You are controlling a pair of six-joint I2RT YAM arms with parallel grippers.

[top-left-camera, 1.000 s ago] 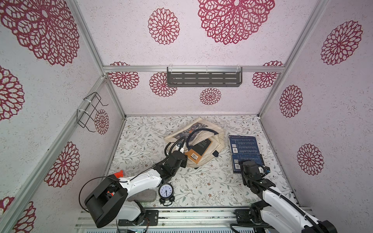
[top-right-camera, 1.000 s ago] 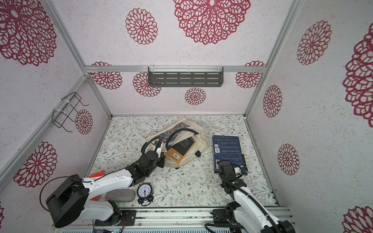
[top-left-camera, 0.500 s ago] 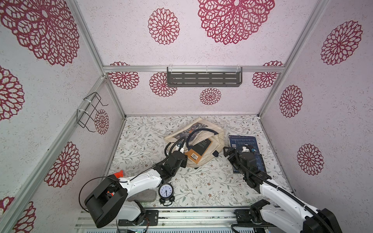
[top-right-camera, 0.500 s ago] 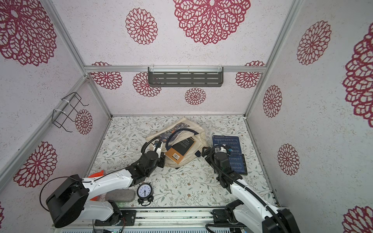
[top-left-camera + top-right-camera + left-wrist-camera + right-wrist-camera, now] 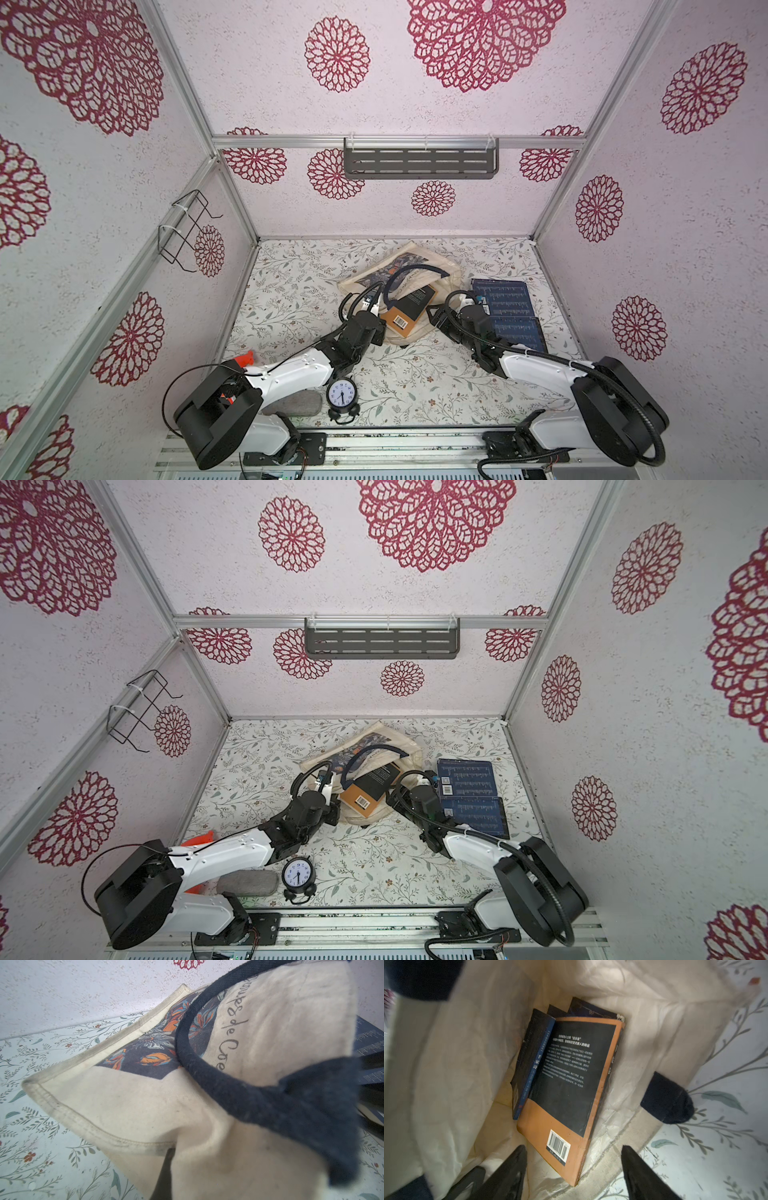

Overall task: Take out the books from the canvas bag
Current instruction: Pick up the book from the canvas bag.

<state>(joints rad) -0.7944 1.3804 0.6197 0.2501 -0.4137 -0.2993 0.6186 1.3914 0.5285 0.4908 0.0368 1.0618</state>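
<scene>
The cream canvas bag lies mid-table with its mouth toward me and a navy handle arched over it. My left gripper is shut on the cloth of the bag's rim, and only one dark finger shows. An orange-and-black book pokes out of the mouth, with a navy book beside it and another under it. My right gripper is open at the mouth, one finger on each side of the orange book's near corner. Two navy books lie on the table to the right.
A black alarm clock and a grey pad sit near the front edge by my left arm. An orange object lies at the front left. A grey shelf hangs on the back wall, a wire rack on the left wall.
My right arm has swung left from over the navy books on the table to the bag's mouth, and its jaws have narrowed somewhat. The left arm has not moved.
</scene>
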